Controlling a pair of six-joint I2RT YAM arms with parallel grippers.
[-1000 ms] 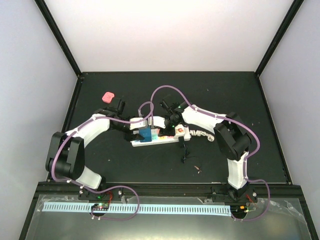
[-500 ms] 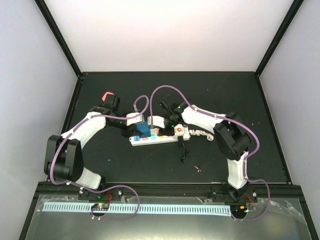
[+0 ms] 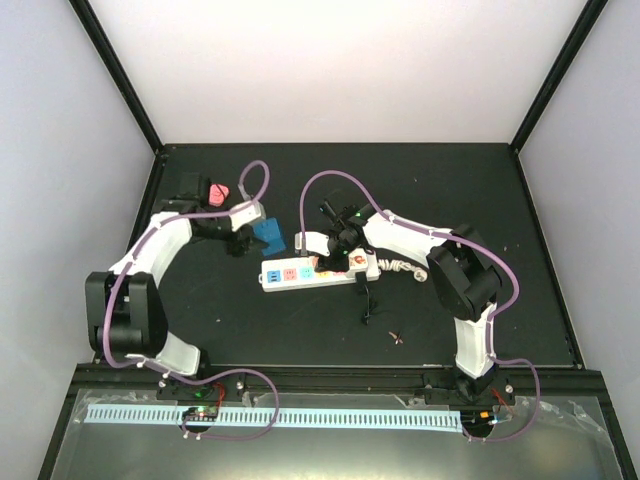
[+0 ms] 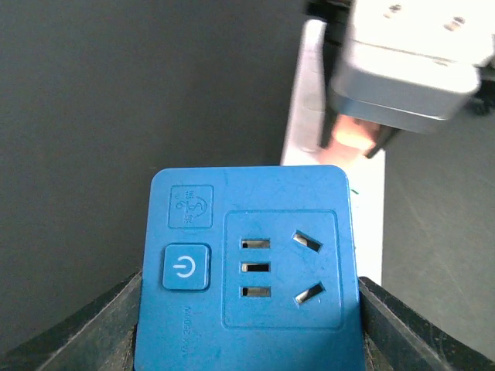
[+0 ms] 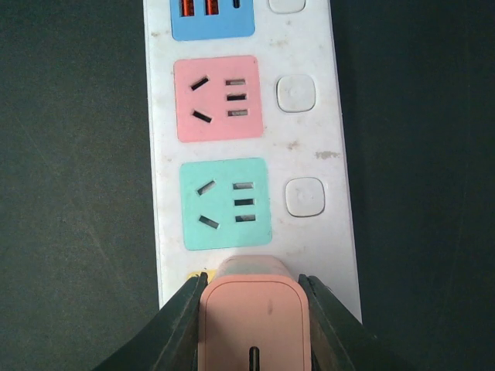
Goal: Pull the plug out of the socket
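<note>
Change: the blue plug (image 3: pixel 268 236) is now hanging clear of the power strip (image 3: pixel 300 275), at its upper left, so the pull looks done.
Left pincer (image 4: pixel 247 340): is gripping the blue plug.
Right pincer (image 5: pixel 251 309): is clamping the pink plug (image 5: pixel 254 332) on the strip.

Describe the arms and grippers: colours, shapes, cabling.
The left arm and right arm match: white link shells, black joints and bases, and a purple cable looping loosely along each. The fingers are black wedges in both wrist views.

top: overhead, far, facing down; wrists: close, facing down; shared: socket (image 3: pixel 300 273)
</note>
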